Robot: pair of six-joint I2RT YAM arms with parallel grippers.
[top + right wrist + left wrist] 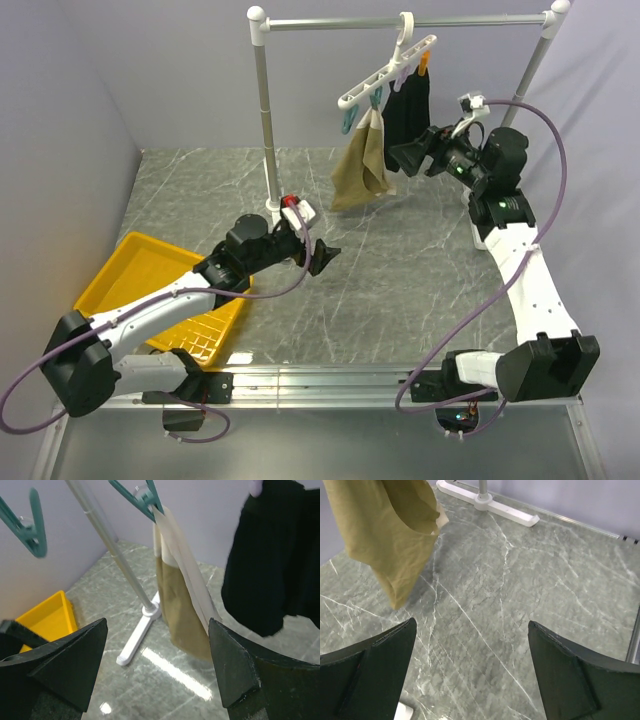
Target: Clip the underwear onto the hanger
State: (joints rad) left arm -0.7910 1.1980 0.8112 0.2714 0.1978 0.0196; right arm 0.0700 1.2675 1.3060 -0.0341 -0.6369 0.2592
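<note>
Room across the middle of the grey marbled desk [400, 270], hemmed at lower left of the top view by a yellow tray [150, 270] and at upper centre by the silver rail [262, 120] with its white foot.

Left end effector [318, 255]: gaped wide at frame centre, gripped nothing, hovered over bare desk. Right end effector [412, 157]: likewise spread wide at upper right, held nothing, stood just beside a black garment [408, 110].

Underwear [362, 160]: hung by a teal clip [145, 497] from the low end of the white hanger [385, 75], upper centre. Seen above and right of the left end effector, well apart; just left of the right one, near but not touching. In the right wrist view, framed beyond the open fingers [65, 665]; in the left wrist view, at upper left.
</note>
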